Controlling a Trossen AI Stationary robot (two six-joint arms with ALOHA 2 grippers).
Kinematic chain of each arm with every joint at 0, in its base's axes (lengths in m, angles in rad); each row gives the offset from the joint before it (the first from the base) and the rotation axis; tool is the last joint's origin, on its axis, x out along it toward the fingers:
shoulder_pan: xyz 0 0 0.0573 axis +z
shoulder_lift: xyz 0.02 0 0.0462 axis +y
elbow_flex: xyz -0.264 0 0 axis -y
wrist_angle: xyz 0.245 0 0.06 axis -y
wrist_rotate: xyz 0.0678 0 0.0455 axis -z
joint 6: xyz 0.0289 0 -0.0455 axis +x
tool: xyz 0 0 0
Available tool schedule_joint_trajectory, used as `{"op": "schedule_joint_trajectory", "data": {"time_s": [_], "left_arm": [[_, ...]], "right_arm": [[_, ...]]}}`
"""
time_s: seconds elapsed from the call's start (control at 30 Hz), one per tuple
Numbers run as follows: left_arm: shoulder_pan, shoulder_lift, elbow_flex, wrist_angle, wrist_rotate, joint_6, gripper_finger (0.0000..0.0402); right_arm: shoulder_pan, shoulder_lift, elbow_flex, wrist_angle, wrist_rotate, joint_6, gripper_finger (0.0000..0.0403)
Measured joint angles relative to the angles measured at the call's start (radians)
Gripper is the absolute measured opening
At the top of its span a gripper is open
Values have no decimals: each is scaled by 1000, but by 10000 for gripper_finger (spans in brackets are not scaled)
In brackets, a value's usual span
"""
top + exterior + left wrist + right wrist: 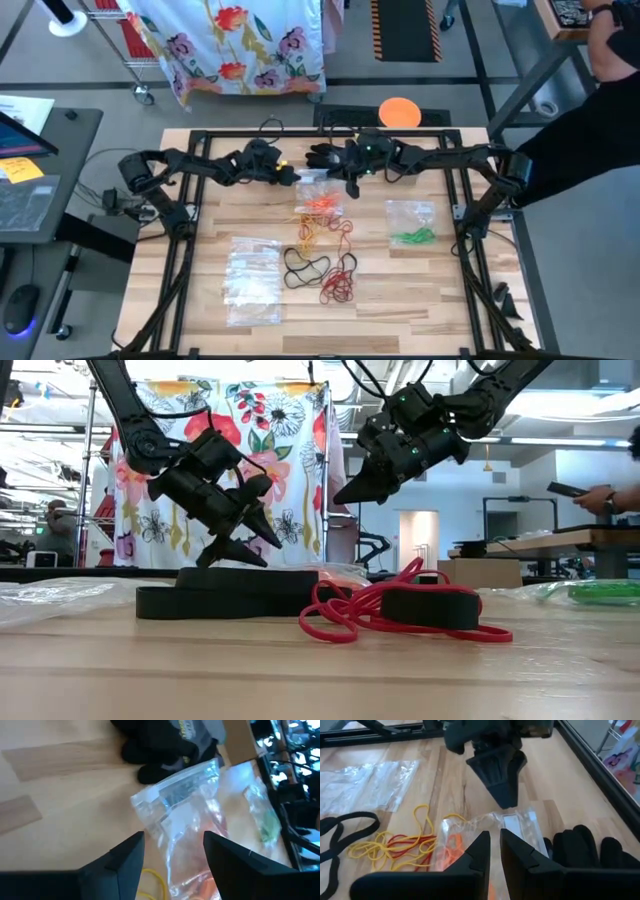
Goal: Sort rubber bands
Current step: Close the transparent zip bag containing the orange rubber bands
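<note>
A clear zip bag point(318, 197) with orange rubber bands inside lies flat on the wooden table, next to a black glove point(325, 155). My left gripper point(172, 840) is open and low over the bag point(200, 805), one finger on each side of its zip end; whether it touches I cannot tell. My right gripper point(495, 837) hangs shut above the same bag point(520, 822), well off the table in the low view point(345, 495), with nothing seen between its fingers. Loose yellow bands point(312, 235), black bands point(305, 268) and red bands point(338, 287) lie nearer the front.
A clear bag with green bands point(411, 228) lies toward the right, and empty clear bags point(252, 280) lie at the front left. A black frame point(190, 140) borders the table. A person point(610, 40) stands at the far right corner.
</note>
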Motion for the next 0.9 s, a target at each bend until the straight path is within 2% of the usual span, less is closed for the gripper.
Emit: {"op": "schedule_joint_trajectory", "data": {"time_s": [0.17,0.37,0.47,0.6,0.73,0.77,0.9], "left_arm": [[-19,16,6,-1,-37,-13,203],[-63,142,105,-15,-11,-20,202],[-62,153,128,-32,-23,-12,192],[-59,143,129,-50,-30,-2,142],[-62,131,129,-43,-24,54,33],[-63,129,129,-40,-24,70,17],[-64,125,129,-5,12,128,6]], "right_arm": [[-12,0,0,4,-28,-14,42],[-17,0,0,23,-39,-16,42],[-17,0,0,18,-39,-13,42],[-20,0,0,-4,-39,-11,42],[-31,0,0,-28,-39,-9,42],[-35,0,0,-29,-39,-6,42],[-48,0,0,-12,-39,28,42]]}}
